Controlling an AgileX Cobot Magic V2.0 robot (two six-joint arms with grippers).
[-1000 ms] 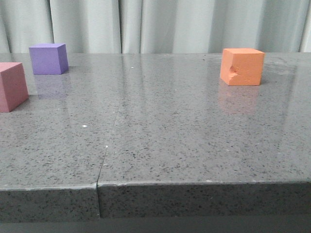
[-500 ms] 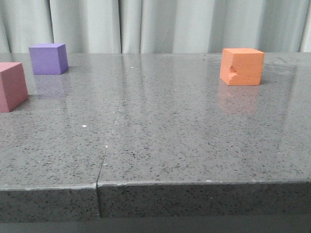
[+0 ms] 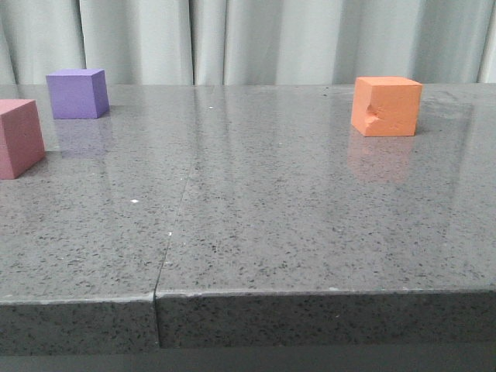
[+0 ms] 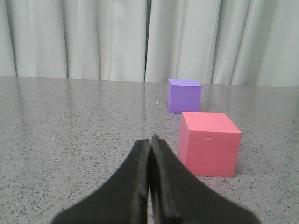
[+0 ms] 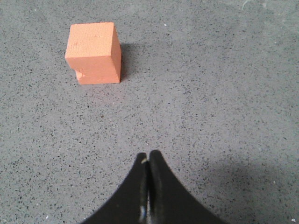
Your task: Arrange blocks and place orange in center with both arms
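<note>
The front camera sits low at the table [image 3: 310, 232] edge, facing the curtain [image 3: 256, 39]. The left wrist camera also looks low; the right one looks down.

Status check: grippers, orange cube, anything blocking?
Left gripper and right gripper shut, empty. Orange cube untouched, far right. Nothing blocking it.

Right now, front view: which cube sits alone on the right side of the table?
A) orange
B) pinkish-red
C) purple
A: the orange cube stands alone at the right, while the purple cube and pinkish-red cube sit at the left.
</note>
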